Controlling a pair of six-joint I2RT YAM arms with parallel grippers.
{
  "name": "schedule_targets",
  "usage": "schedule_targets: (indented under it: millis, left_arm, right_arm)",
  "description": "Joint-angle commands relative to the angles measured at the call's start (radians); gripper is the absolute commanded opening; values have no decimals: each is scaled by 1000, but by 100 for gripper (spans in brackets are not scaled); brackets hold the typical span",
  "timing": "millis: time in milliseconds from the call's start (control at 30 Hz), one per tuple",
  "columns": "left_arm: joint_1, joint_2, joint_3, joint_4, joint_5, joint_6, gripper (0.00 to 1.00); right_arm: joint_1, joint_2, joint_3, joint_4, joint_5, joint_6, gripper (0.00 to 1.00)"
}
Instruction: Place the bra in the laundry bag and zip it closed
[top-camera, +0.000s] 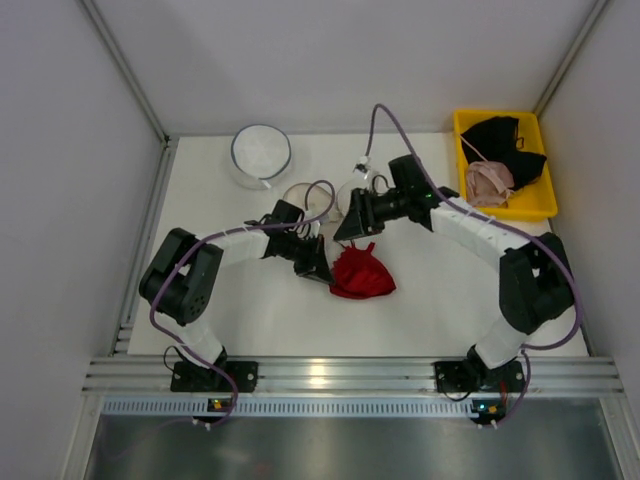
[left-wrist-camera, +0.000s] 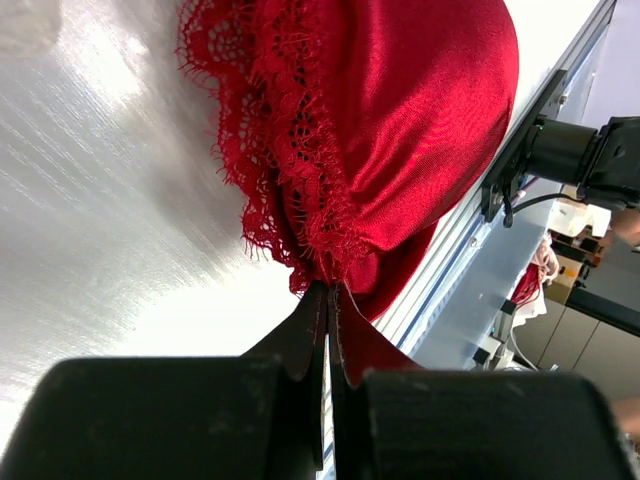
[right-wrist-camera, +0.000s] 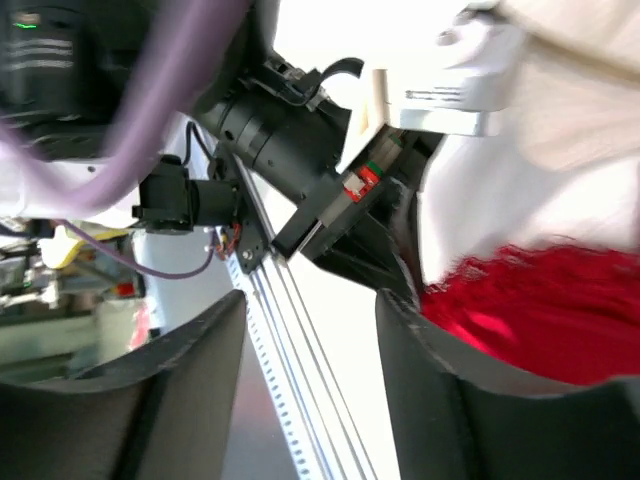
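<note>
1. The bra (top-camera: 362, 272) lies bunched in a red heap near the middle of the tabletop (top-camera: 450, 305), a little toward the near edge. In the left wrist view its satin cup (left-wrist-camera: 420, 110) bulges up with the lace border hanging to one side.
2. The left hand (top-camera: 318, 264) is clenched on the bra's lace edge. Its jaws meet with a pinch of red fabric between them, at the side of the heap facing the left edge.
3. The right hand (top-camera: 352, 228) hovers just beyond the bra on the far side. It is released, with a clear gap between its fingers (right-wrist-camera: 190, 385) and nothing held.
4. The laundry bag (top-camera: 298, 197) sits farther toward the far edge, partly hidden by the arms and a cable. Whether its mouth is unzipped cannot be told.
5. A round mesh bag with a dark rim (top-camera: 261, 152) stands by the far edge toward the left corner. A yellow bin (top-camera: 470, 122) in the far right corner holds a black garment (top-camera: 505, 135) and a pale pink bra (top-camera: 489, 181).
6. Judged from this, the step in hand is picking up the bra, with insertion and zipping not yet done.
7. The next move probably calls for the right hand to hold the laundry bag open while the left lets go of the bra.
</note>
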Motion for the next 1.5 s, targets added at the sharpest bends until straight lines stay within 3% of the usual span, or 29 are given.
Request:
schedule_targets:
  millis: [0,133,300,567,700,833,900,967,1033,1133,1267,1467]
  left_arm:
    - [13,-18,0,13,10,32,0]
    - [13,-6,15,15,13,36,0]
    - [13,7,22,25,14,30,3]
    - [-1,10,34,51,16,-20,2]
    - [-9,36,45,74,22,-60,0]
    - [-10,51,42,76,19,-63,0]
    - [-12,53,40,79,19,-70,0]
    - [-12,51,41,87,21,-79,0]
    - [-10,51,43,94,27,-99,0]
    - [-12,53,43,124,42,-146,0]
    - [-14,48,35,153,66,-204,0]
    - [-12,56,40,171,86,-251,0]
  right_arm:
    - [-118,-81,22,-197,-68,-141,52]
    - [-244,-64,-41,-348,20,-378,30]
    - [-250,-12,-135,-270,12,-345,29]
    - [-121,51,-149,-170,67,-323,33]
    - [-91,48,-100,-248,128,-421,47]
    - [-149,-39,-42,-339,207,-550,63]
    - [-166,-95,-5,-385,248,-598,66]
    - [-175,-162,6,-423,277,-650,87]
    - [-173,-214,-6,-426,299,-676,99]
    - [-128,-314,-60,-399,329,-693,99]
    - [30,-449,-205,-186,475,-692,99]
    - [279,-432,-382,38,776,-643,99]
